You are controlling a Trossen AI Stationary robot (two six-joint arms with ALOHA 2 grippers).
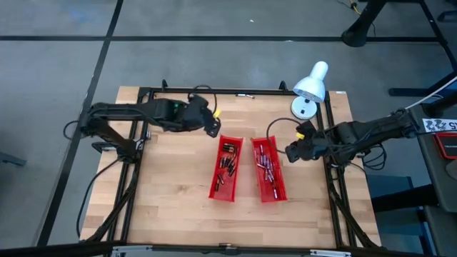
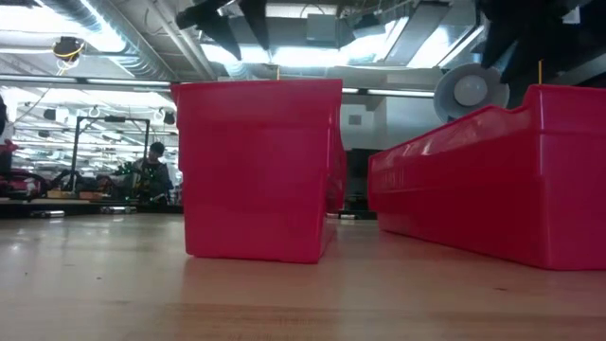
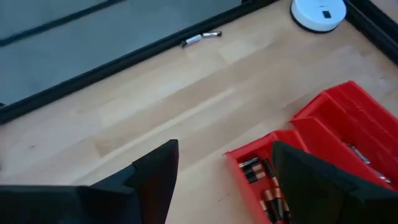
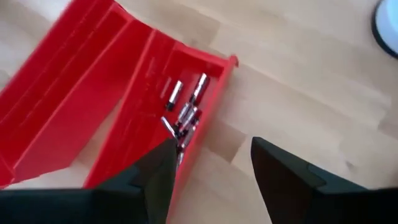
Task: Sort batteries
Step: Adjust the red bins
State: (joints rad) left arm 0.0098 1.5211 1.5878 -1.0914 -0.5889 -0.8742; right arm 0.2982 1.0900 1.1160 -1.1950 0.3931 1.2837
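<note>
Batteries (image 4: 182, 116) just beyond right gripper (image 4: 211, 163)

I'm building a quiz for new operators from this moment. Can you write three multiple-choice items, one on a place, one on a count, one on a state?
1. Where does the white desk lamp stand?
A. at the wooden table's far right corner
B. between the trays
C. at the table's near left corner

2. How many long red plastic trays are on the table?
A. one
B. two
C. four

3. How is the left gripper?
A. shut on a battery
B. open, holding nothing
C. shut on a tray's rim

Answers:
1 A: in the high view the lamp is near the right gripper.
2 B: left tray and right tray lie side by side.
3 B: its wrist view shows table and a tray's corner between spread fingers.
</note>
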